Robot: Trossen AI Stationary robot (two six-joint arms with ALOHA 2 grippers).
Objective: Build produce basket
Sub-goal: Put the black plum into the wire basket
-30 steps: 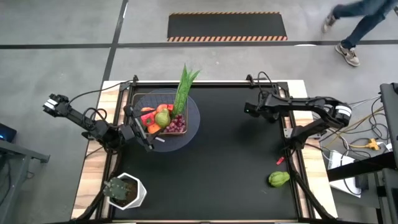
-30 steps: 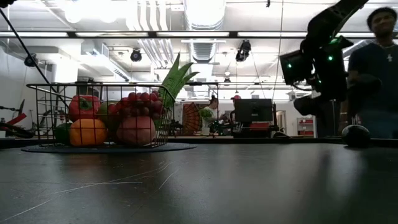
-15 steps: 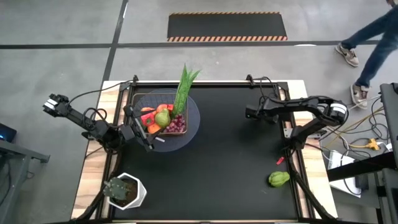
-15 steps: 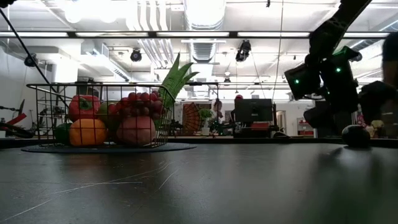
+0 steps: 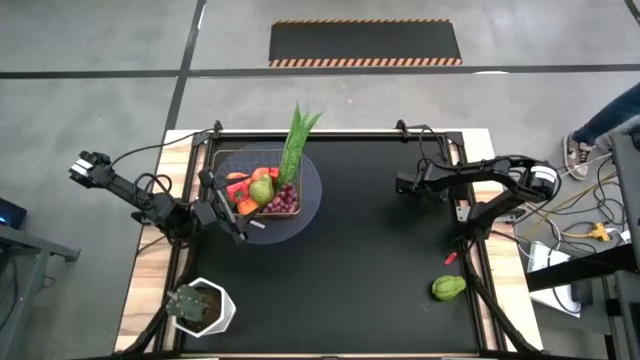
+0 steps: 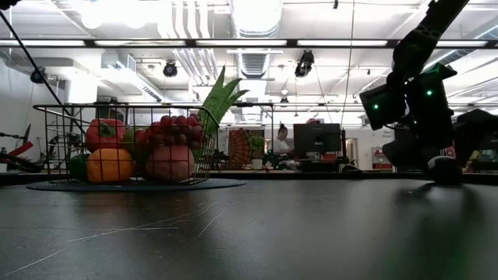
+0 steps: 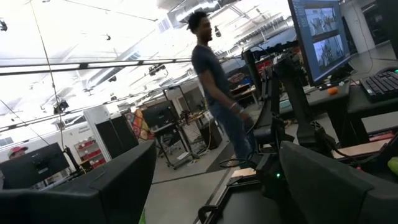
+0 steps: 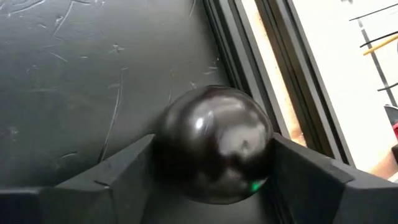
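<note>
The wire basket (image 5: 262, 190) stands on its grey disc at the far left. It holds produce: orange, red and green pieces, purple grapes (image 6: 173, 124) and a green leafy stalk (image 5: 296, 140). My left gripper (image 7: 214, 180) waits open beside the basket's near left side (image 5: 225, 208). A dark glossy ball (image 8: 214, 143) rests on the black table near its right side (image 6: 446, 169). My right gripper (image 8: 212, 140) slants down over it, open, one finger on each side (image 5: 404, 186). A green fruit (image 5: 448, 288) and a red chili (image 5: 451, 257) lie near the right edge. My right gripper comes at the dark ball slanting down from above. Its two fingers (image 8: 124, 168) stand close against the ball's opposite sides (image 8: 168, 149), and the ball sits on the table. Whether the fingers touch it, I cannot tell.
A small potted plant in a white pot (image 5: 200, 308) stands at the near left corner. The table's raised black rail (image 8: 249, 56) runs close beside the ball. Bare black tabletop lies between the basket and the right arm. A person moves about in the room beyond.
My right gripper has come down and moved toward the table's right edge, so that it now stands over the dark ball with its fingers around it. The ball has stayed in place.
</note>
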